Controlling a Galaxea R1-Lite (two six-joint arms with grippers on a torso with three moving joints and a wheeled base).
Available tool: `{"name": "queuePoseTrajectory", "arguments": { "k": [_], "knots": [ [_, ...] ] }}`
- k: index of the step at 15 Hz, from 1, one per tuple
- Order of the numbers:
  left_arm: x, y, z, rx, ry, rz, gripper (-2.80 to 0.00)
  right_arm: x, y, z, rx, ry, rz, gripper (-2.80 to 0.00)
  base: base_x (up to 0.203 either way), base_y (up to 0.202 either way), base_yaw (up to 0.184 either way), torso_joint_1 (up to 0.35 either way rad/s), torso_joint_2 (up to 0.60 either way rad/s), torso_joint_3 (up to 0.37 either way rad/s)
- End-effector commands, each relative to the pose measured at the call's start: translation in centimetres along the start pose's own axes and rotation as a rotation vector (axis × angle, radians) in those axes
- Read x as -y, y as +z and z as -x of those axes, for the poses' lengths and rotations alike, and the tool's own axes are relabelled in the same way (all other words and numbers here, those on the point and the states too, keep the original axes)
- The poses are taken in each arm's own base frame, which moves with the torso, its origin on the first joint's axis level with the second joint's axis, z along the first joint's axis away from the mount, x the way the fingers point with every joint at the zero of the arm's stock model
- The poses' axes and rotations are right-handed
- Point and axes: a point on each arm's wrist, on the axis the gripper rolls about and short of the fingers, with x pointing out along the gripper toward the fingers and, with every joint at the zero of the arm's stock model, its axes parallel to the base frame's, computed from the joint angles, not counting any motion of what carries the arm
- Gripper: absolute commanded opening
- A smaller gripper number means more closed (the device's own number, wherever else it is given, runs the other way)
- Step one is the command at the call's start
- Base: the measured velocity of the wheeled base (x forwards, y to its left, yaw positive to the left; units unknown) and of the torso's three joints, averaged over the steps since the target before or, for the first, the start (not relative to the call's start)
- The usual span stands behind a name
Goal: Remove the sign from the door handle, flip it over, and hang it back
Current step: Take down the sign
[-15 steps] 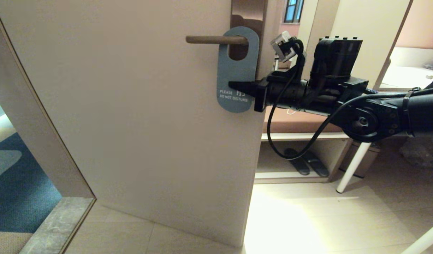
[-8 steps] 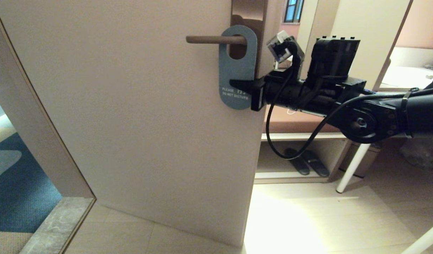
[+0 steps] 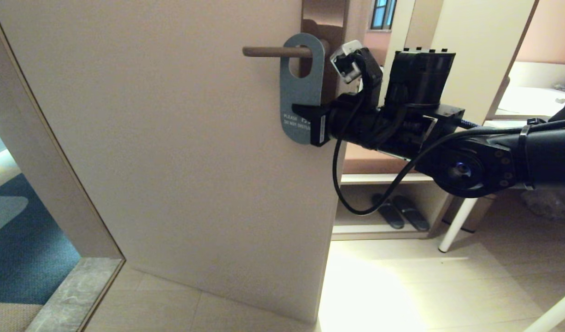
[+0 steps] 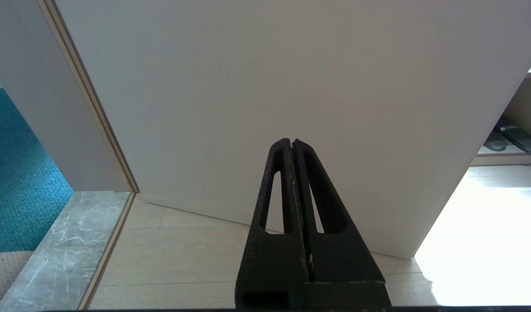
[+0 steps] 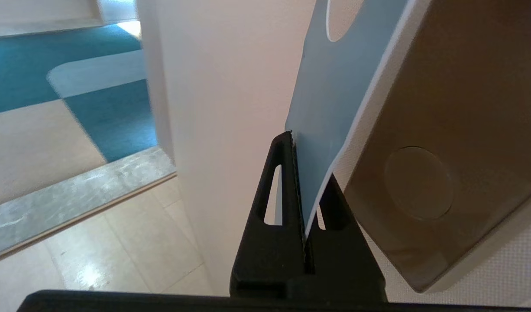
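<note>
Slate-blue flat sign [image 3: 297, 87] hangs by its oval hole on the bronze door handle [image 3: 271, 51]. Right gripper [image 3: 305, 115] fingers clamp its lower edge. Left gripper [image 4: 293, 145], fingers together, faces the smooth door [image 3: 172, 138].

Your head view is dim and warm; one overexposed patch glares on the floor [image 3: 379, 295] beyond the door [image 3: 172, 138]. Right wrist view: carpet [image 5: 53, 65] smeared with blur, backplate [image 5: 443, 130] close and soft. Left wrist view reads cooler, unevenly lit.

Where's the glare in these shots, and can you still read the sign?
Head view: bright glare washes the floor right of the door; the sign shows blue, its small lettering partly hidden by the right gripper. Right wrist view: carpet slightly blurred, no lettering visible.
</note>
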Motion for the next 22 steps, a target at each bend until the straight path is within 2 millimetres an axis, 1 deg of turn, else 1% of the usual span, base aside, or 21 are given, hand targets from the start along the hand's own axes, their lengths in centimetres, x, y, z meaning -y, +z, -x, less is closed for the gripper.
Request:
{"name": "queuePoseTrajectory", "arguments": {
  "k": [1, 4, 6, 12, 15, 19, 22],
  "knots": [
    [0.0, 0.0, 0.0, 0.0, 0.0, 0.0, -2.8, -0.8, 0.1, -0.2, 0.004, -0.01, -0.002, -2.8, 0.0, 0.0, 0.0, 0.0, 0.0, 0.0],
    [0.0, 0.0, 0.0, 0.0, 0.0, 0.0, -2.8, -2.0, 0.8, -0.6, 0.021, -0.031, -0.037, -2.8, 0.0, 0.0, 0.0, 0.0, 0.0, 0.0],
    [0.0, 0.0, 0.0, 0.0, 0.0, 0.0, -2.8, -2.9, 1.1, -1.4, 0.036, -0.072, -0.061, -2.8, 0.0, 0.0, 0.0, 0.0, 0.0, 0.0],
    [0.0, 0.0, 0.0, 0.0, 0.0, 0.0, -2.8, -4.3, 0.6, -3.6, 0.048, -0.139, -0.074, -2.8, 0.0, 0.0, 0.0, 0.0, 0.0, 0.0],
    [0.0, 0.0, 0.0, 0.0, 0.0, -0.001, -2.8, -4.6, 0.3, -4.4, 0.081, -0.154, -0.073, -2.8, 0.0, 0.0, 0.0, 0.0, 0.0, 0.0],
    [0.0, 0.0, 0.0, 0.0, 0.0, 0.0, -2.8, -4.5, 0.0, -4.9, 0.096, -0.2, -0.077, -2.8, 0.0, 0.0, 0.0, 0.0, 0.0, 0.0],
    [0.0, 0.0, 0.0, 0.0, 0.0, 0.0, -2.8, -4.7, -0.2, -5.5, 0.11, -0.198, -0.083, -2.8, 0.0, 0.0, 0.0, 0.0, 0.0, 0.0]
  ]
}}
